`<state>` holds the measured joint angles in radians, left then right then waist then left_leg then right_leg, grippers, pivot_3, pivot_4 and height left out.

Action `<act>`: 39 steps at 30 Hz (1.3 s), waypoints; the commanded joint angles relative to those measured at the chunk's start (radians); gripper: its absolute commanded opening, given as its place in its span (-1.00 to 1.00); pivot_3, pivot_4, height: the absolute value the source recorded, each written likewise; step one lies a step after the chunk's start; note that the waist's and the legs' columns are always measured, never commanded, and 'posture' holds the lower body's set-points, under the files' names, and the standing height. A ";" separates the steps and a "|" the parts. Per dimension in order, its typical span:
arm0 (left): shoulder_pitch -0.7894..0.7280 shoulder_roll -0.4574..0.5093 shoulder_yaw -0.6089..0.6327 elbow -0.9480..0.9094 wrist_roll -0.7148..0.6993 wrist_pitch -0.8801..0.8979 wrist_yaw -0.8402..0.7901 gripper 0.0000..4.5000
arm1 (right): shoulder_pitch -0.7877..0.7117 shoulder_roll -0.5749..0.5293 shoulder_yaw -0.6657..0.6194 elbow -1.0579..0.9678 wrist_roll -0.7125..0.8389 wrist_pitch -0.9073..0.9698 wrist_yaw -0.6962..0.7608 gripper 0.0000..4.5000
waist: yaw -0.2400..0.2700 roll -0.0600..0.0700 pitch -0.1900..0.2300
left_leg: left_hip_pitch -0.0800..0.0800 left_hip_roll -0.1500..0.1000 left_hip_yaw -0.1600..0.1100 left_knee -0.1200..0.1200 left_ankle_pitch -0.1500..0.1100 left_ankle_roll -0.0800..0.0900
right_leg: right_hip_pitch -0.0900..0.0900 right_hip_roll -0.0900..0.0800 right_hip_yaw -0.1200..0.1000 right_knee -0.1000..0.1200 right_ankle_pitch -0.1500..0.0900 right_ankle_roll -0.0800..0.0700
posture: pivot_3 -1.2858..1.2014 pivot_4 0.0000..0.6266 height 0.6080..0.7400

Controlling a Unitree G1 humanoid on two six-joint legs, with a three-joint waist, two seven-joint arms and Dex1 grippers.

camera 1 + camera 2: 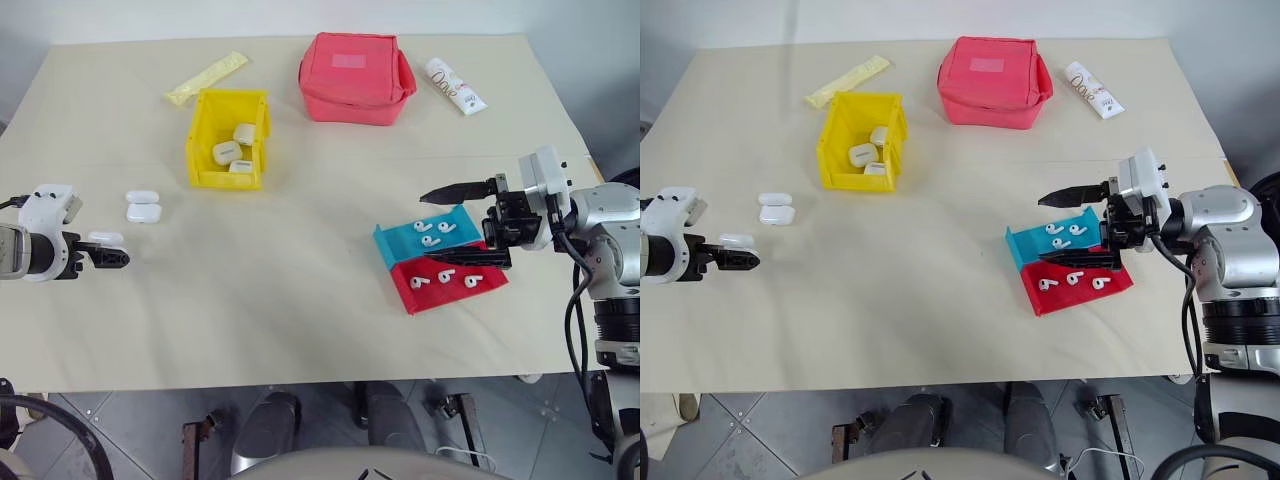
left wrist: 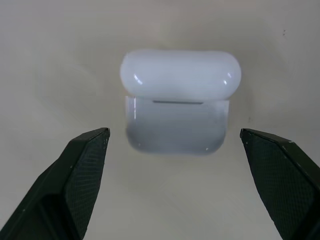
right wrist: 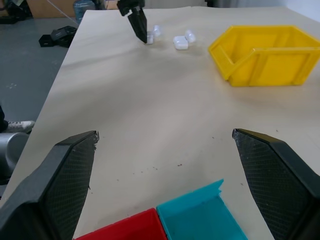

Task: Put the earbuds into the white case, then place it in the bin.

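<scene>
Fingers of the left gripper (image 2: 175, 145) spread wide around a white case (image 2: 177, 102) lying on the table (image 1: 300, 280), not touching it. Farther right, the yellow bin (image 1: 228, 137) holds three more cases. The right gripper (image 1: 468, 225) hangs wide open over the earbuds (image 1: 436, 233) in the teal and red trays (image 1: 440, 260).

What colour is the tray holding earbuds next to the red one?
Teal; the tray shows best in the left eye view, holding three white earbuds.

Beige table (image 1: 300, 320) (yellow bin (image 1: 228, 140), trays (image 1: 440, 259), pouch (image 1: 356, 77), cases (image 1: 142, 206))
</scene>
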<state>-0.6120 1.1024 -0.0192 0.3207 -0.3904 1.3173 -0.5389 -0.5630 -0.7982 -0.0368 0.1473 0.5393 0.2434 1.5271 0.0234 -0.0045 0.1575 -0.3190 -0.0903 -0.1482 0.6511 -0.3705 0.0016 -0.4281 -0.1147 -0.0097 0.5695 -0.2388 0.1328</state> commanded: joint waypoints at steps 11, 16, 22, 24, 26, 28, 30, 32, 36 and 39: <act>-0.077 -0.060 -0.048 0.181 0.129 -0.072 -0.047 0.98 | 0.024 -0.050 -0.028 -0.062 0.034 0.026 0.036 1.00 | 0.001 0.000 -0.001 | 0.001 0.000 0.000 0.001 0.001 -0.001 | 0.000 0.000 0.000 0.003 0.000 0.000 | 0.03 -0.52 1.00; -0.063 -0.054 -0.047 0.166 0.143 -0.027 -0.055 0.57 | 0.011 -0.059 -0.030 -0.055 0.030 0.031 0.033 1.00 | 0.000 0.003 -0.003 | 0.001 0.000 0.001 0.001 0.001 0.000 | 0.000 0.000 0.001 0.004 0.000 0.000 | 0.03 -0.52 1.00; 0.074 -0.030 0.091 -0.030 0.091 -0.078 -0.096 0.24 | 0.000 -0.082 -0.038 -0.041 0.030 0.033 0.028 1.00 | -0.010 0.003 -0.003 | 0.001 0.001 0.003 0.000 0.001 0.000 | -0.002 0.000 0.002 0.004 0.000 0.000 | 0.03 -0.52 1.00; 0.168 -0.079 0.229 -0.183 0.040 -0.204 -0.120 0.24 | -0.001 -0.091 -0.046 -0.040 0.030 0.039 0.021 1.00 | -0.012 0.003 -0.003 | 0.001 0.003 0.004 0.001 0.001 0.000 | -0.002 0.000 0.003 0.004 -0.001 -0.001 | 0.03 -0.52 1.00; 0.243 -0.164 0.354 -0.301 -0.005 -0.338 -0.125 0.24 | 0.002 -0.099 -0.055 -0.043 0.031 0.046 0.011 1.00 | -0.007 0.002 -0.003 | 0.000 0.003 0.005 0.001 0.001 0.000 | -0.002 -0.001 0.003 0.004 -0.001 -0.001 | 0.03 -0.52 1.00; 0.301 -0.265 0.438 -0.384 -0.062 -0.490 -0.163 0.24 | 0.008 -0.105 -0.064 -0.050 0.034 0.053 0.003 1.00 | 0.002 0.000 -0.003 | -0.001 0.004 0.005 0.004 0.001 0.000 | -0.001 -0.001 0.002 0.002 0.000 0.000 | 0.03 -0.52 1.00; 0.348 -0.331 0.469 -0.428 -0.093 -0.602 -0.203 0.24 | 0.014 -0.109 -0.070 -0.056 0.037 0.059 -0.003 1.00 | 0.005 -0.001 -0.004 | -0.001 0.004 0.004 0.007 0.000 0.000 | 0.000 -0.001 0.001 0.001 0.000 0.000 | 0.03 -0.52 1.00; 0.374 -0.442 0.466 -0.409 -0.126 -0.838 -0.314 0.24 | 0.033 -0.108 -0.085 -0.073 0.047 0.074 -0.024 1.00 | 0.005 0.000 -0.004 | -0.001 0.004 0.004 0.007 0.000 0.000 | 0.001 -0.001 0.001 0.001 0.001 0.000 | 0.03 -0.52 1.00; 0.380 -0.564 0.401 -0.345 -0.124 -1.128 -0.482 0.24 | 0.103 -0.108 -0.131 -0.132 0.065 0.110 -0.075 1.00 | 0.008 0.000 -0.004 | -0.002 0.004 0.005 0.010 -0.001 0.001 | 0.001 -0.001 0.000 0.000 0.001 0.000 | 0.03 -0.52 1.00; 0.348 -0.626 0.328 -0.309 -0.107 -1.213 -0.503 0.24 | 0.175 -0.117 -0.174 -0.190 0.075 0.149 -0.130 1.00 | 0.012 0.000 -0.005 | -0.002 0.005 0.006 0.011 -0.002 0.001 | 0.001 0.000 0.000 -0.001 0.001 0.000 | 0.03 -0.52 1.00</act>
<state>-0.2431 0.4826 0.3311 0.0178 -0.5007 0.1637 -1.0209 -0.3927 -0.8949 -0.1676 0.0058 0.5855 0.3752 1.4222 0.0349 -0.0046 0.1528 -0.3211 -0.0853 -0.1423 0.6627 -0.3726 0.0031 -0.4267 -0.1150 -0.0094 0.5679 -0.2376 0.1330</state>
